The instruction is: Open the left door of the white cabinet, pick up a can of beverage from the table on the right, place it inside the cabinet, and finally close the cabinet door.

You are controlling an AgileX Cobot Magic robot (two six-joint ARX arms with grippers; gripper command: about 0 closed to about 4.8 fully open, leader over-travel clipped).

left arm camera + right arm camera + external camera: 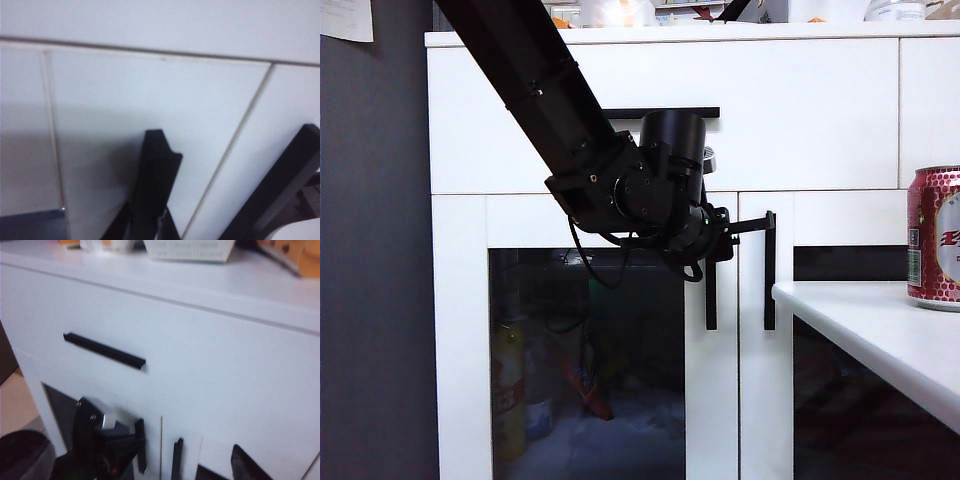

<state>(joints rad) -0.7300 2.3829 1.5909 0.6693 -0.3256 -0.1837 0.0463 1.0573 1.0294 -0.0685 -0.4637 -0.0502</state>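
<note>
The white cabinet (800,110) fills the exterior view. Its left door (712,400) has dark glass and lies flush with the front. My left gripper (718,240) reaches in from the upper left and is shut on that door's vertical black handle (711,300). In the left wrist view the handle (157,170) runs down between the jaws. The right wrist view shows this grip from farther back on the handle (140,440). The red can of beverage (935,238) stands on the table (880,330) at the right. My right gripper (150,470) is open and holds nothing, well back from the cabinet.
The right door's handle (769,270) stands close beside the gripped one. A drawer with a horizontal black handle (102,350) sits above the doors. Behind the glass are a yellow bottle (507,390) and other items. A white box (190,250) rests on the cabinet top.
</note>
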